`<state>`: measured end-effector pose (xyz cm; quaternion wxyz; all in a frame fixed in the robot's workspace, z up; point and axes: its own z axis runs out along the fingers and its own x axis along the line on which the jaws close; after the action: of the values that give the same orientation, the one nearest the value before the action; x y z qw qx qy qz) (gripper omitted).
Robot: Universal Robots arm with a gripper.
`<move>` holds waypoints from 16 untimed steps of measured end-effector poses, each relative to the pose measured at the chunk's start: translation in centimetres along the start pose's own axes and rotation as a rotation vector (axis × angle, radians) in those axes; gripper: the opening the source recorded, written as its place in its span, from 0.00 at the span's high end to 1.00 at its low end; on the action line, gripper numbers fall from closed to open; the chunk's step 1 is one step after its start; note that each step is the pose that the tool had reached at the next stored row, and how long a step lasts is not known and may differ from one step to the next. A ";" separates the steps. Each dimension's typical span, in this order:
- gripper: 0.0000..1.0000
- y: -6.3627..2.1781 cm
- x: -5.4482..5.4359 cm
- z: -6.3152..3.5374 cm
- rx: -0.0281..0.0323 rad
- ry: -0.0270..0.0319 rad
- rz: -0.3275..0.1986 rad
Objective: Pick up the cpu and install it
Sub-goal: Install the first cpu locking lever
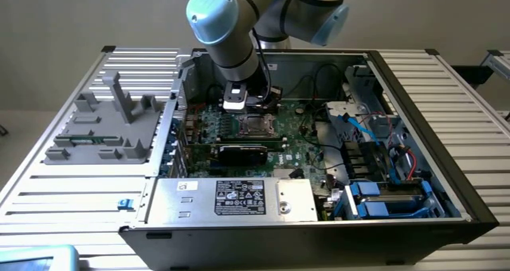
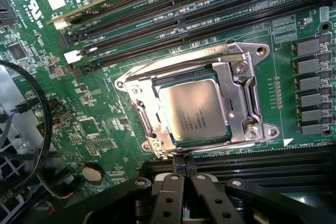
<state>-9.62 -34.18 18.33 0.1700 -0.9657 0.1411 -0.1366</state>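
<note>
One arm [image 1: 231,38] reaches down into one open computer case [image 1: 414,104] that lies on a slatted worktop [image 1: 71,187]. Its hand [image 2: 183,167] hangs just above the motherboard [image 2: 105,114], beside the socket [image 2: 247,98]. The two fingers [image 2: 177,163] are pressed together with nothing between them, their tips at the socket frame's edge.

There is one cpu [image 2: 197,111]. It lies flat in the socket, its silver top showing through the opening of the metal frame, which lies down around it. In the exterior view the socket [image 1: 253,125] sits near the middle of the board, just below the hand [image 1: 236,107], and the chip there is too small to make out.

The wrist view gives what the other does not: print on the cpu's top, four frame screws, several long black memory slots [image 2: 173,14] on one side of the socket and more on the other, and one coin cell [image 2: 93,172].

The exterior view shows the surroundings: one power supply [image 1: 235,198] with a label, one grey plastic parts holder set out on the worktop at the exterior view's left, and blue drive bays [image 1: 383,202] at the exterior view's right.
</note>
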 end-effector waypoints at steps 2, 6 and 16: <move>0.89 -0.01 0.0 0.00 0.0011 -0.0004 0.000; 0.89 -0.02 0.0 0.00 0.0034 -0.0009 0.001; 0.89 -0.43 0.2 -1.04 0.0070 -0.0014 0.002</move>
<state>-9.67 -34.15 19.48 0.1736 -0.9650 0.1416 -0.1362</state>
